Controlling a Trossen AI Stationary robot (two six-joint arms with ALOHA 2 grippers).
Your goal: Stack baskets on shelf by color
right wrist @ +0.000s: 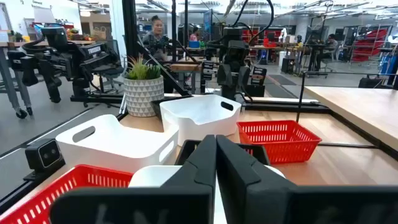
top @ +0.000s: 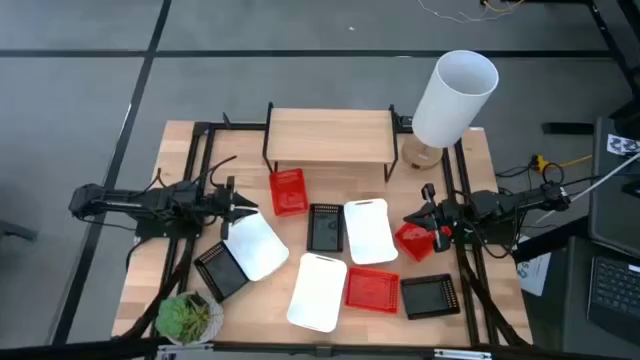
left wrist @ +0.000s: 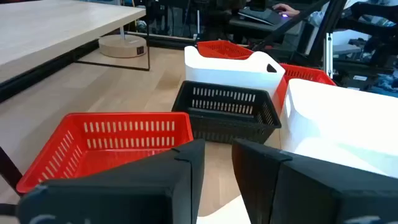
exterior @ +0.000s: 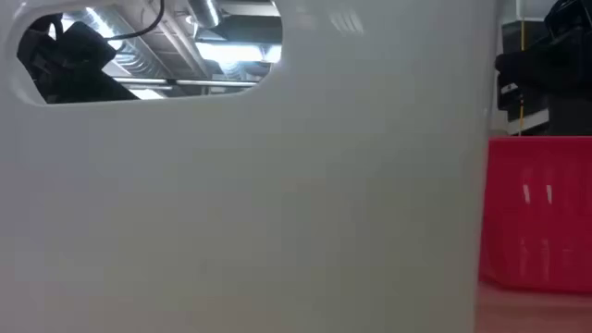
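Nine small baskets lie scattered on a light-wood tabletop (top: 180, 140), seen from above, and none sits on the shelf (top: 330, 137), a low plank on thin black legs at the tabletop's far edge. A red basket (top: 288, 191) lies just in front of the shelf. Toward the middle, a black basket (top: 325, 227) sits beside a white basket (top: 369, 231). Nearer the front edge are a second white basket (top: 319, 291), a flat red basket (top: 372, 289) and a black basket at the right (top: 429, 296).

The left claw (top: 247, 208) reaches in from the left side, its fingers slightly spread with a narrow gap between them, holding nothing. It hovers at the edge of a tilted white basket (top: 256, 246), which partly covers a black basket at the left (top: 221, 269). In its wrist view the red basket (left wrist: 112, 146) and the middle black basket (left wrist: 225, 112) lie just ahead.

The right claw (top: 422, 219) comes in from the right side, fingers pressed together, holding nothing, above a small red basket (top: 412, 238) that sits tilted beside the middle white basket.

A tall white cylinder (top: 453, 98) stands on a round wooden base at the shelf's right end. A potted plant (top: 186, 316) sits at the front left corner. The low view is almost filled by a white basket wall (exterior: 240, 203), with a red one (exterior: 536, 222) at its right.
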